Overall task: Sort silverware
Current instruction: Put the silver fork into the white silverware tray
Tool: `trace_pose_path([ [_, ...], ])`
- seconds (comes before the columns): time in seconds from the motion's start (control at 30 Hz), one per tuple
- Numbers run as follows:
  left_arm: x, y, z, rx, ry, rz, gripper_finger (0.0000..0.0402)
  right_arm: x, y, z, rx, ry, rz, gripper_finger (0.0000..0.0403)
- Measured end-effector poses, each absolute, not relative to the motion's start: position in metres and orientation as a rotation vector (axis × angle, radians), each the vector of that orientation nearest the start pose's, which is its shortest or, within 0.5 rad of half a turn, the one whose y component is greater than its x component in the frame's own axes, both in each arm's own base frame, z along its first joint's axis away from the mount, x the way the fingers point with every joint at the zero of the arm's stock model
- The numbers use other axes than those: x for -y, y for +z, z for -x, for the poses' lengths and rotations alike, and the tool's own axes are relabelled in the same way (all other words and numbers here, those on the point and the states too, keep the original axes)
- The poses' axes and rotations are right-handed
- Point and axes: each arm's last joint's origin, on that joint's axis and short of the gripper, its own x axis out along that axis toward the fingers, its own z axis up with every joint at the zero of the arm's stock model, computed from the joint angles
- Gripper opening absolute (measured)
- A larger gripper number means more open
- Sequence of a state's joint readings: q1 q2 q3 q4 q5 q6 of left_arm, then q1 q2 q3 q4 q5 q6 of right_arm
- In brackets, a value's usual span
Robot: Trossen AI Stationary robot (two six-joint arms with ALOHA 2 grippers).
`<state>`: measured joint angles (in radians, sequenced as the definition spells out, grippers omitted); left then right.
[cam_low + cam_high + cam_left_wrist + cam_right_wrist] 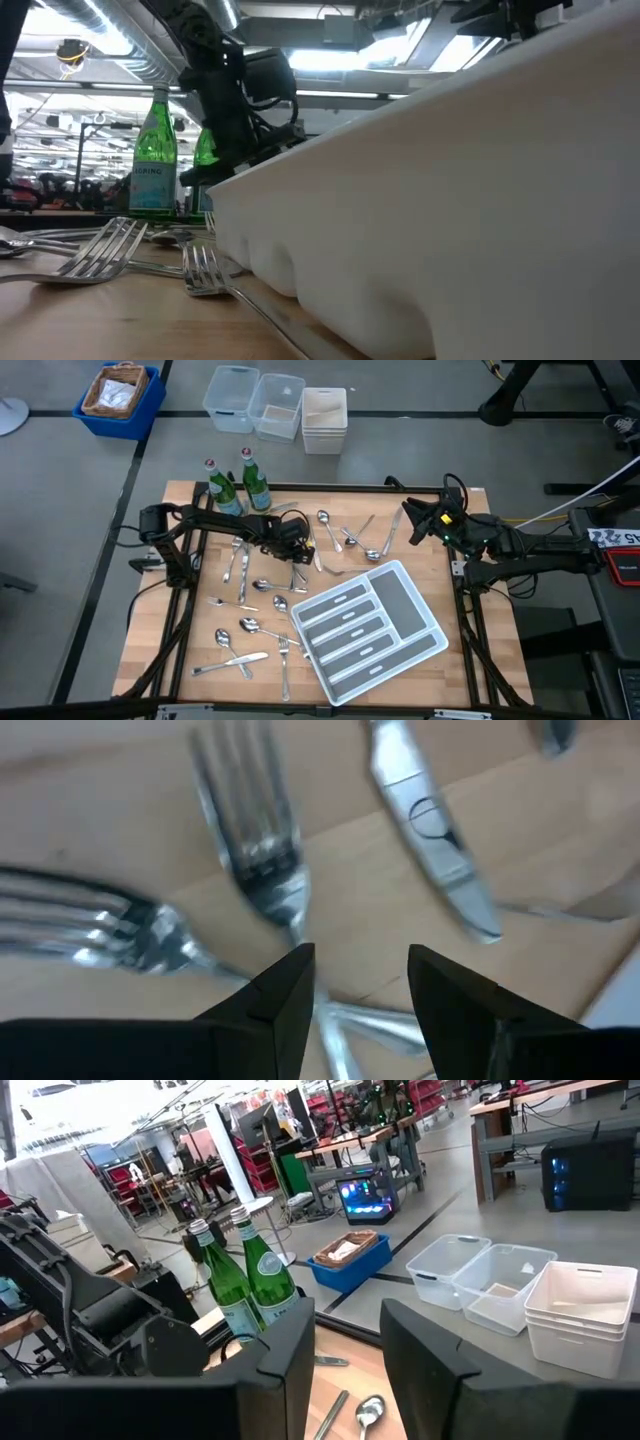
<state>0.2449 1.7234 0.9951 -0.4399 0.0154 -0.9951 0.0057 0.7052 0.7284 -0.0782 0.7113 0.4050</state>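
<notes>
While left gripper (299, 548) hangs low over table (200, 620) just beyond tray (368, 628), fingers (285, 995) spread, fork (262, 860) handle between tips, not pinched; knife (435, 825) beside. Silverware (243, 628) scattered over table left of and behind tray; tray compartments hold none. Right gripper (412, 523) raised over far right corner, fingers (290, 1350) spread, holding nothing. Bottles (240, 484) at far edge

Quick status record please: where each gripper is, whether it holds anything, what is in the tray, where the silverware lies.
left gripper: open, low over a fork and knife, holding nothing
right gripper: open, raised near the table's far right corner, empty
white divided tray: no piece visible in its compartments
silverware: scattered on the table, left of and beyond the tray
green bottles: upright at far edge
</notes>
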Motion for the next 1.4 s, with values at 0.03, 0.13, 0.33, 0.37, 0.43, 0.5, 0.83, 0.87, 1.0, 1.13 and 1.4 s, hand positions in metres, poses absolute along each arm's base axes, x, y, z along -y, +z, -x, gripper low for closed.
trace_pose_path([
  [0.03,-0.077,0.156,-0.312,-0.974,0.77,1.022,0.0153,0.018,0.335,-0.152,0.091,-0.706,-0.368,0.012],
  [0.13,-0.075,0.15,-0.314,-0.988,0.77,1.018,0.0153,0.018,0.335,-0.152,0.092,-0.706,-0.368,0.012],
  [0.33,-0.076,0.147,-0.315,-0.994,0.776,1.018,0.0153,0.018,0.335,-0.152,0.093,-0.711,-0.368,0.012],
  [0.37,-0.075,0.147,-0.314,-0.996,0.779,1.016,0.0153,0.018,0.335,-0.152,0.093,-0.711,-0.368,0.012],
  [0.43,-0.075,0.146,-0.313,-1.006,0.793,1.025,0.0153,0.018,0.335,-0.152,0.093,-0.711,-0.368,0.012],
  [0.5,-0.075,0.146,-0.313,-1.003,0.798,1.033,0.0153,0.018,0.335,-0.152,0.093,-0.711,-0.368,0.012],
  [0.83,-0.075,0.144,-0.312,-1.009,0.808,1.032,0.0153,0.018,0.335,-0.152,0.093,-0.713,-0.368,0.012],
  [0.87,-0.075,0.144,-0.312,-1.008,0.812,1.03,0.0153,0.018,0.335,-0.152,0.093,-0.713,-0.368,0.012],
  [1.0,-0.075,0.144,-0.31,-1.014,0.829,1.019,0.0153,0.018,0.335,-0.152,0.093,-0.713,-0.368,0.012],
  [1.13,-0.075,0.143,-0.31,-1.02,0.833,1.014,0.0153,0.018,0.336,-0.152,0.094,-0.713,-0.368,0.012],
  [1.4,-0.075,0.134,-0.312,-1.047,0.842,1.017,0.0148,0.018,0.335,-0.152,0.093,-0.712,-0.368,0.012],
])
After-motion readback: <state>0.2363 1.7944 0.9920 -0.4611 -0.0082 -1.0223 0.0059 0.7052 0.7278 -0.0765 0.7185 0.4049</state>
